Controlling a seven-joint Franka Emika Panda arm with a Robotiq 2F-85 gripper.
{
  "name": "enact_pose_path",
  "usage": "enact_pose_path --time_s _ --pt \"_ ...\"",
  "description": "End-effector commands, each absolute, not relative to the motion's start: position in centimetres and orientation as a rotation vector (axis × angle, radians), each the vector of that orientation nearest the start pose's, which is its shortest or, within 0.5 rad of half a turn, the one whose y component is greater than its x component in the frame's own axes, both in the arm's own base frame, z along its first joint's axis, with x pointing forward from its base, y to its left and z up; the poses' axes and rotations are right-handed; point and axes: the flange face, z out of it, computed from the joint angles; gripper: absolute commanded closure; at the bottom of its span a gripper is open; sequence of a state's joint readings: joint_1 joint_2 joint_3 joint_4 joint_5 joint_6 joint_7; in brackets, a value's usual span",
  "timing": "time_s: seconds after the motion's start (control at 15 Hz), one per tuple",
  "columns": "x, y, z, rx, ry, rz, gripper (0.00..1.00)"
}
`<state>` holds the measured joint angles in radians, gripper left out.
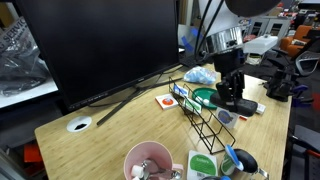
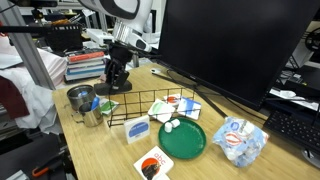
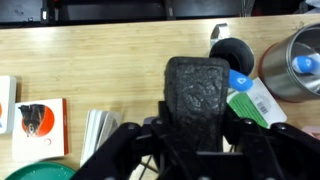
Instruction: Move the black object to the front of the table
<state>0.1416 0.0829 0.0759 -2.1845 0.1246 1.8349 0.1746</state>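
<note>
Black object: a flat, matte bar with a pebbled face. In the wrist view it lies lengthwise between the fingers, and in both exterior views it sits just beside one end of the wire rack.
Fingers: drawn in against the bar's two long sides, one on each. We make out no gap, so we read this as a grip on the black object and on nothing else.
Height: the bar is clear of the desk.
Desk: light wood with visible grain, bare ahead of the bar in the wrist view.
Wire rack: a low black frame that is our landmark. The bar and fingers are at one end of it.
Metal cup: near that same end of the wire rack, close to the bar but apart from it.
Green plate: just beside the wire rack, well apart from the bar.
Monitor: large and dark, standing beyond the wire rack.
Step in hand: we judge that the grasp is made and the carry has begun.
Next move: we would keep the bar clear of the desk and carry it away from the wire rack toward the desk edge opposite the monitor, which we take to be the front, keeping off the rack's wires and the metal cup. There we would set it flat and let go.
</note>
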Motion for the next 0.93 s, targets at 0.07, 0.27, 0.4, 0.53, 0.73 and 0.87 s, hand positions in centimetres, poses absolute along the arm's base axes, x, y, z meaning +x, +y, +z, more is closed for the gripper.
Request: enact_pose_path --time_s 0.07,0.27,0.4,0.53,0.73,0.87 --pt "42.2 6.9 30.9 -2.949 0.051 0.755 0.73" --pt "39.3 4.2 28.4 -2.907 0.064 0.888 0.73" --pt "38.5 2.7 26.7 -2.877 0.185 0.961 0.73" --pt "38.4 2.9 26.5 -2.895 0.142 0.961 0.48" --pt "38.4 2.7 26.4 -2.891 0.157 0.963 0.48" --pt "38.4 2.7 26.4 -2.891 0.159 0.963 0.73"
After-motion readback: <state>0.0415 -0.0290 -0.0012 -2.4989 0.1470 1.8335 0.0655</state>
